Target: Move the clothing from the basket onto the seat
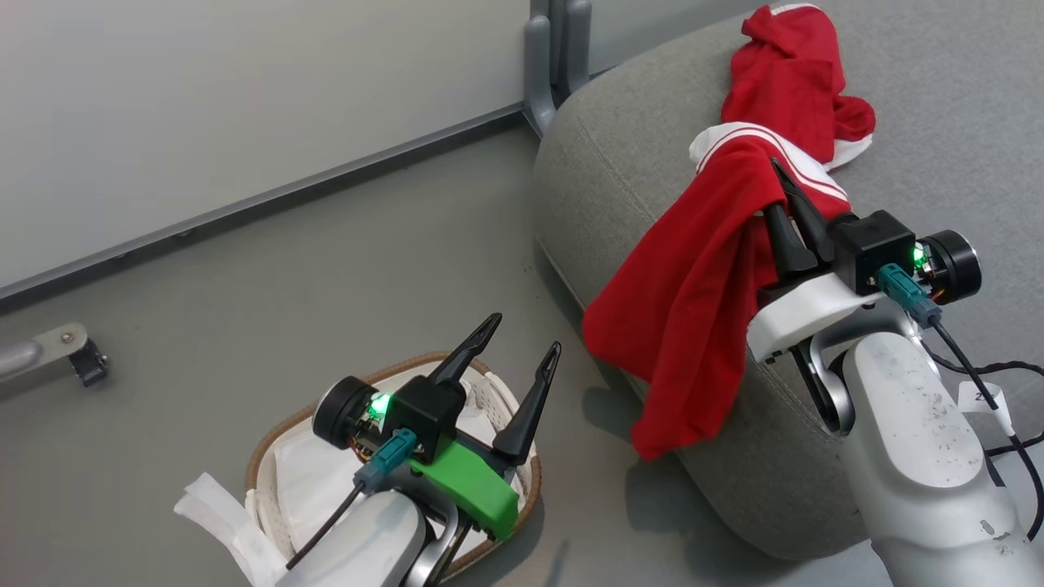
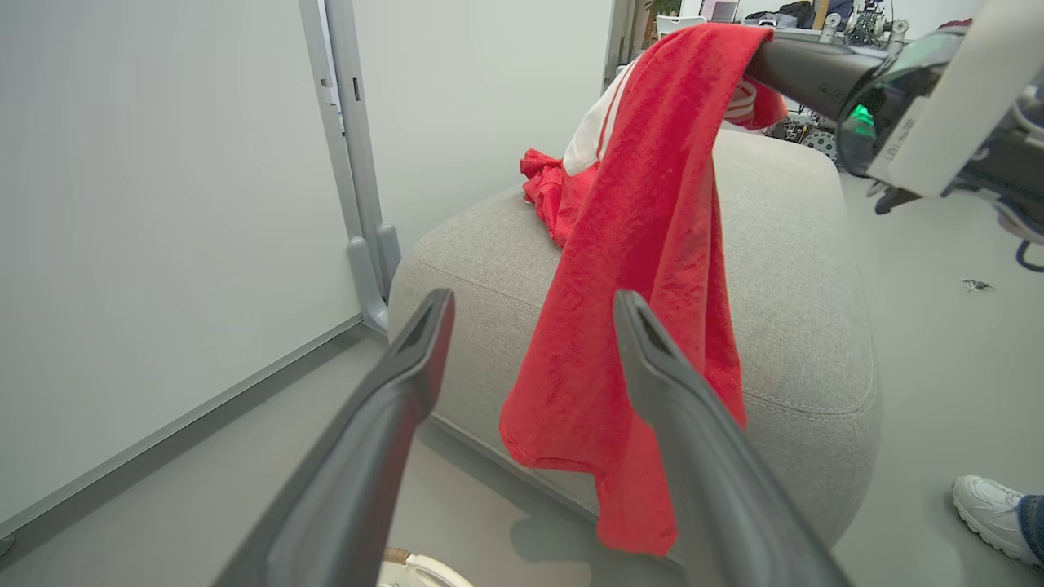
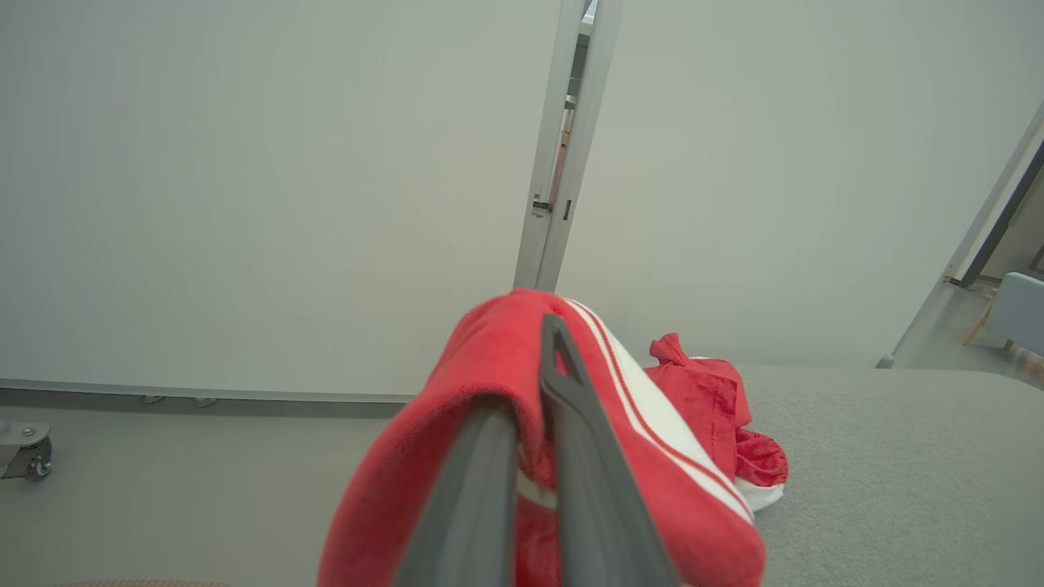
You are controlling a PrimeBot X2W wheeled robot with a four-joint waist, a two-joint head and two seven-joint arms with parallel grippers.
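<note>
My right gripper (image 1: 779,175) is shut on one red piece of clothing (image 1: 693,302), which hangs from its fingers over the front edge of the grey seat (image 1: 620,155). In the right wrist view that clothing (image 3: 481,367) drapes over only the left of the closed fingers. A second red piece (image 1: 787,73) lies crumpled on the seat just beyond. The basket (image 1: 269,440) sits on the floor at lower left, showing its white liner. My left gripper (image 1: 524,334) hovers over it, open, with nothing between its fingers. From the left wrist, the hanging clothing (image 2: 636,285) shows in front of the seat (image 2: 799,269).
Pale partition panels stand behind, with a grey post foot (image 1: 555,57) beside the seat's corner. A caster wheel (image 1: 86,363) sits on the floor at left. A white strip on my left arm shows beside the basket's rim. A person's white shoe (image 2: 987,505) rests right of the seat.
</note>
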